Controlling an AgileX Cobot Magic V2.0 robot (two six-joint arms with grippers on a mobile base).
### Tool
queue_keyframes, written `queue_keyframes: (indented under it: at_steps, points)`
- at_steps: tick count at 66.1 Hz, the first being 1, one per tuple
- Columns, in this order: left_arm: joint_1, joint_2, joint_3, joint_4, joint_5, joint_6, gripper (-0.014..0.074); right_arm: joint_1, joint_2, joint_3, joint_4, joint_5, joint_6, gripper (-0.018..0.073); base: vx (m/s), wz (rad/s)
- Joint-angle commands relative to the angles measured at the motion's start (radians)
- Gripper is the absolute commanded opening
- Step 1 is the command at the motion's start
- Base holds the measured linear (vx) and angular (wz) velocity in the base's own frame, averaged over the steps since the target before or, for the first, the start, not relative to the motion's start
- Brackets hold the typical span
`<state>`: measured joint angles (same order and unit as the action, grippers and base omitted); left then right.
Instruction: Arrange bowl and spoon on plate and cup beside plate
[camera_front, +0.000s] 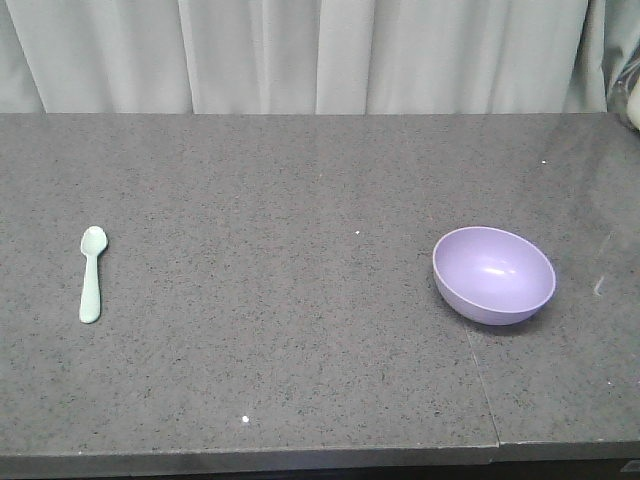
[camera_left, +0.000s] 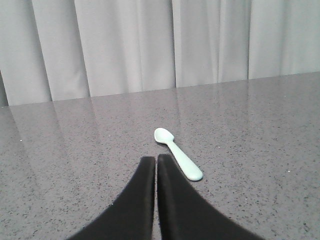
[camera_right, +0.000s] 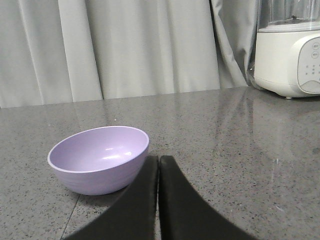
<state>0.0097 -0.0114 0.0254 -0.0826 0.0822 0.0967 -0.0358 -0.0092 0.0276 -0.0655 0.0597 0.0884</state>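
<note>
The pale mint-green spoon (camera_front: 91, 272) lies flat at the left of the grey counter, head pointing away. In the left wrist view the spoon (camera_left: 177, 160) rests just ahead and right of my left gripper (camera_left: 156, 159), which is shut with nothing held. The lavender bowl (camera_front: 494, 274) sits upright and empty at the right. In the right wrist view the bowl (camera_right: 99, 157) stands ahead and left of my right gripper (camera_right: 158, 159), also shut and empty. The plate and the cup are out of view. Neither gripper shows in the front view.
A white appliance (camera_right: 289, 55) with a clear top stands at the counter's far right; its edge (camera_front: 632, 100) shows in the front view. A grey curtain hangs behind the counter. A seam (camera_front: 482, 385) runs through the countertop near the bowl.
</note>
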Motion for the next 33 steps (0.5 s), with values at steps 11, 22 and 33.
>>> queue_keyframes:
  at_steps: [11, 22, 33]
  points:
    - [0.0, -0.015, 0.03, -0.009, -0.069, -0.008, -0.0006, -0.004, -0.014, 0.016, -0.003, -0.075, 0.001, -0.0005, 0.0, 0.0]
    - [0.0, -0.015, 0.03, -0.009, -0.069, -0.008, -0.0006, -0.004, -0.014, 0.016, -0.003, -0.075, 0.001, -0.0005, 0.0, 0.0]
    - [0.0, -0.015, 0.03, -0.009, -0.069, -0.008, -0.0006, -0.004, -0.014, 0.016, -0.003, -0.075, 0.001, -0.0005, 0.0, 0.0]
